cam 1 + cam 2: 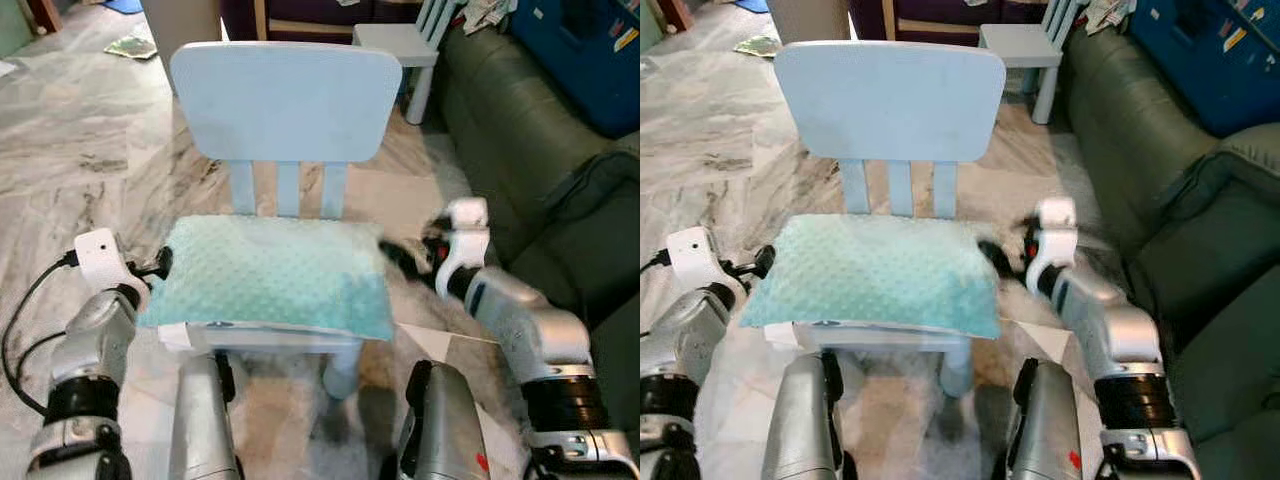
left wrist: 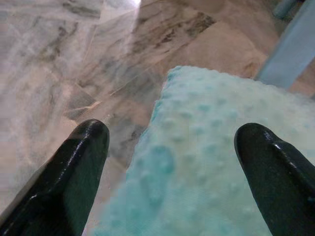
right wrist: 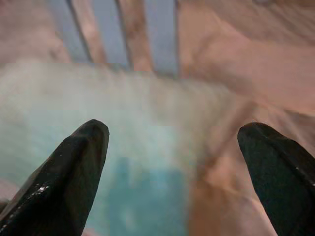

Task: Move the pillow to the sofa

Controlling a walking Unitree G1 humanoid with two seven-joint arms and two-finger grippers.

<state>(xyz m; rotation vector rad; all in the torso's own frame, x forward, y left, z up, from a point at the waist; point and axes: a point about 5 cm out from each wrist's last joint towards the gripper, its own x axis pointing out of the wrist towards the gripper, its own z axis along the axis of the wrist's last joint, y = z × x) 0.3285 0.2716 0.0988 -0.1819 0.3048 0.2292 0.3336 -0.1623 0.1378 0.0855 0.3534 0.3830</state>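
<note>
Both my grippers spread open, left gripper point(image 2: 170, 162) at one pillow point(image 1: 270, 275) edge, right gripper point(image 3: 172, 167) at the other, pillow flat on chair point(image 1: 285, 100), sofa point(image 1: 520, 130) beside it.

A home living room, by the look of it: the floor point(image 1: 90, 150) is polished marble-patterned tile in grey, cream and brown, and a dark green upholstered sofa point(image 1: 520, 150) runs along the robot's right. A small pale blue child's chair point(image 1: 285, 105) stands in the middle with a mint dotted pillow point(image 1: 270, 275) on its seat, and a second little chair point(image 1: 405, 45) of the same kind sits further back beside the sofa
</note>
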